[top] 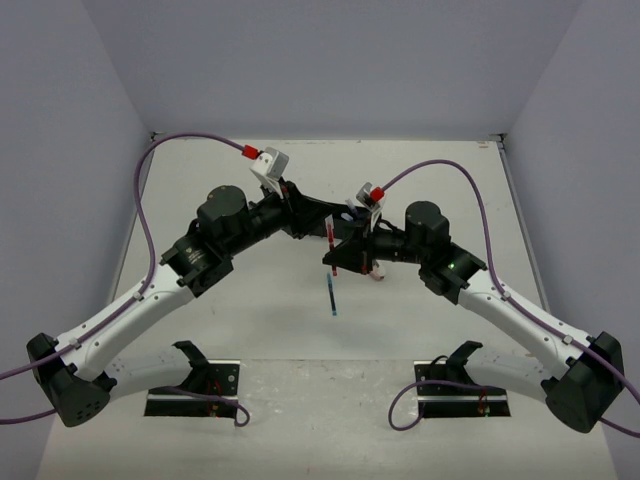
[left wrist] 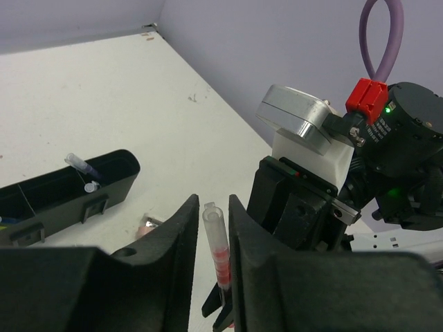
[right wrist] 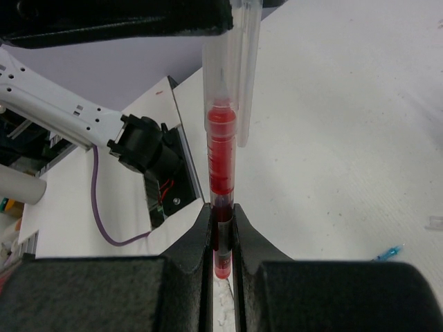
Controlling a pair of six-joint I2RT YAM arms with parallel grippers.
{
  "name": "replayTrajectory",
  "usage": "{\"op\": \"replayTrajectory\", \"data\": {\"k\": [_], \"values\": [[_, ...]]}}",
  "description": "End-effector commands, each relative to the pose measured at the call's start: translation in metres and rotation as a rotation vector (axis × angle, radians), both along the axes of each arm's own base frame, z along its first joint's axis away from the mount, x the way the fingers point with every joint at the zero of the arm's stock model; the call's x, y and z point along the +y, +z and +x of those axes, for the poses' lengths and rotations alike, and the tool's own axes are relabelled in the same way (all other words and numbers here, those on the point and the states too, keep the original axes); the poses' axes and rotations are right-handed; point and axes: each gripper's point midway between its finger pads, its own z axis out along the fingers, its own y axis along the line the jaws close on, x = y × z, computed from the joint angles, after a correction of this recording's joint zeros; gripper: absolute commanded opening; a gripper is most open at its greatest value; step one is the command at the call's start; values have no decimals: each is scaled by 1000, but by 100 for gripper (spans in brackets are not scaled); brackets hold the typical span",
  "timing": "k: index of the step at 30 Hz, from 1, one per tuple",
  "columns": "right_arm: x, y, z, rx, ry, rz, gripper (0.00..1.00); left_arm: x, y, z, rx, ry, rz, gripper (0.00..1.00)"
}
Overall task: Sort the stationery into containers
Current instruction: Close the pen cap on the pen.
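A red pen [top: 330,238] with a clear cap stands upright in the air between the two arms. My right gripper [right wrist: 221,214] is shut on its lower red end [right wrist: 221,238]. My left gripper [left wrist: 214,207] straddles the clear cap end [left wrist: 213,232]; its jaws are narrow but a thin gap shows on one side, so it is open. The black tray [left wrist: 104,183] lies left of the grippers in the left wrist view, with a pen end [left wrist: 79,164] sticking out. A pinkish eraser [left wrist: 147,225] lies on the table near it. A blue pen [top: 331,297] lies on the table below the grippers.
The white table is walled at the back and both sides. Both arms' black base plates [top: 195,385] sit at the near edge with purple cables looping over them. In the top view the arms cover the tray.
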Motion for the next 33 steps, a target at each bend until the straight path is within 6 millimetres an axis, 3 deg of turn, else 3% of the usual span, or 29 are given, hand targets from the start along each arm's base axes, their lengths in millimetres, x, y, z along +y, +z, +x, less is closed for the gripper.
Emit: {"op": "replayTrajectory", "data": {"k": [1, 8, 13, 21, 25, 33], "values": [[5, 28, 5, -76, 3, 37, 0, 1, 12, -3, -43, -12, -9, 22], [5, 37, 5, -88, 8, 50, 0, -5, -5, -7, -10, -52, 2, 20], [4, 53, 11, -111, -40, 83, 0, -10, -14, -12, 10, -85, -15, 0], [5, 85, 26, -156, -101, 119, 0, -8, -39, -22, 74, -102, -28, 0], [2, 108, 34, -187, -163, 166, 0, -6, -52, -28, 98, -105, -33, 0], [-6, 178, 42, -301, -248, 378, 0, -3, -82, -50, 200, -99, -126, 0]]}}
